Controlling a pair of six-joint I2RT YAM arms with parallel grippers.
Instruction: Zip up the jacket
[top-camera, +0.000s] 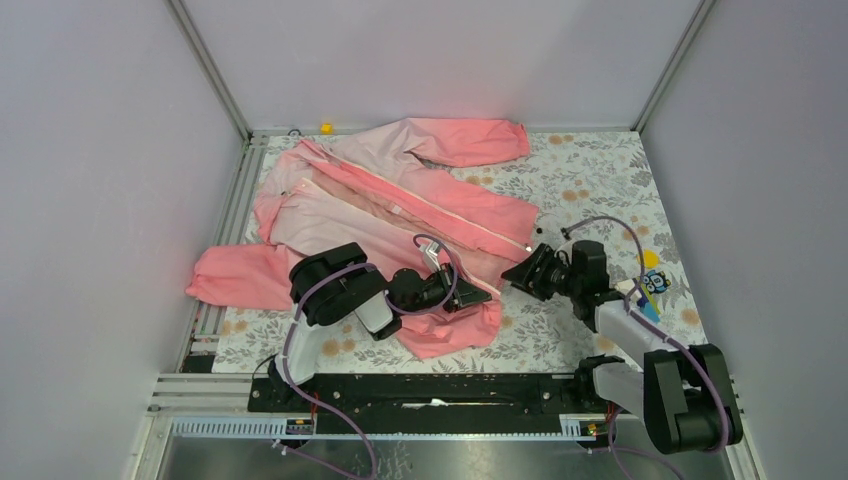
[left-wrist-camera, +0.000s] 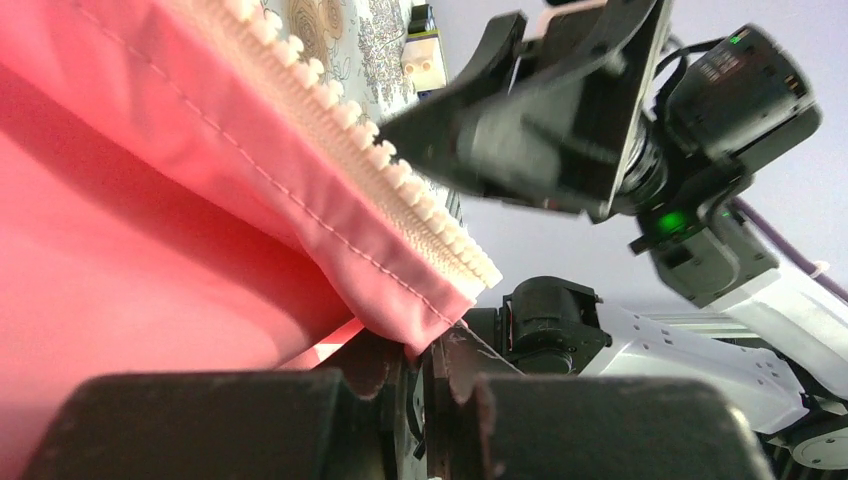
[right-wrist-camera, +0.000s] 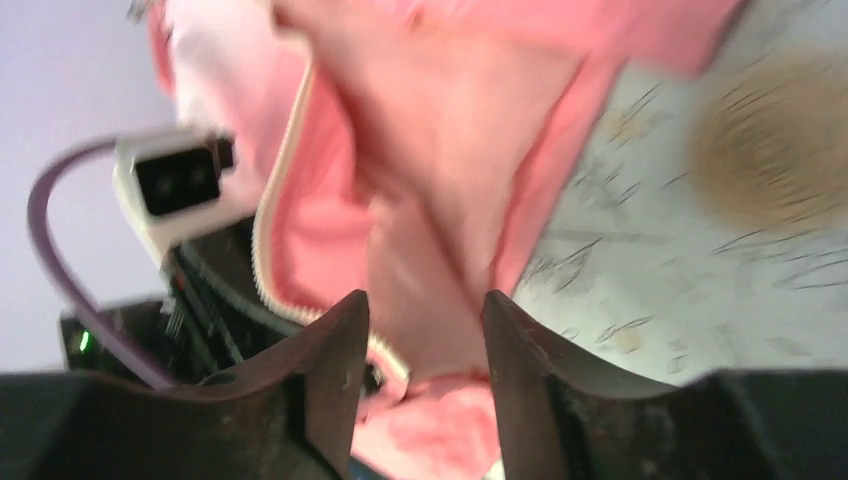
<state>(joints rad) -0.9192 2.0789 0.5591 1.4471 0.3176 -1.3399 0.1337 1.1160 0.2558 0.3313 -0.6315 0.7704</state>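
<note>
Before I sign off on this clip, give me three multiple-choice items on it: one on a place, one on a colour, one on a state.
1. Where does the left gripper hold the jacket?
A. the collar
B. the zipper edge at the hem
C. a sleeve cuff

2. What colour are the zipper teeth?
A. black
B. cream-white
C. blue

3. How is the jacket's front?
A. zipped to the collar
B. zipped halfway
C. open, zipper halves apart

Answers:
1 B, the left wrist view shows the end of the toothed edge pinched in that gripper.
2 B, the teeth stand pale against the pink fabric.
3 C, the top view shows two separate zipper lines running side by side, not joined.
</note>
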